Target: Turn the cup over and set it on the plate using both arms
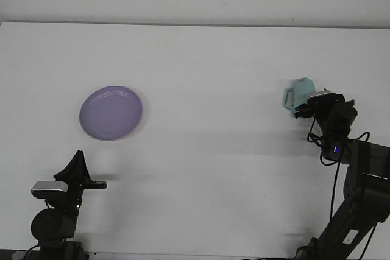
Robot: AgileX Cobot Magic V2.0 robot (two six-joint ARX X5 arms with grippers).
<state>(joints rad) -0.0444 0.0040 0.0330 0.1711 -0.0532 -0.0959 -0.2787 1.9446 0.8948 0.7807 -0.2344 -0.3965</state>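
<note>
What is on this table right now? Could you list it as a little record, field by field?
table: white
plate: purple, left side, nothing on it
cup: light blue-green, right side, handle toward the left, looks upside down
right gripper: at the cup's near right side, fingers hidden by the arm
left gripper: low at the near left edge, apart from the plate, pointing up, looks shut
task state: cup not yet on the plate

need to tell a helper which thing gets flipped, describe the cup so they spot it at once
On the white table, look at the right side, opposite the purple plate on the left. The cup sits at the tip of the right gripper. It is the only pale teal, faceted thing, with a handle pointing left.
</note>
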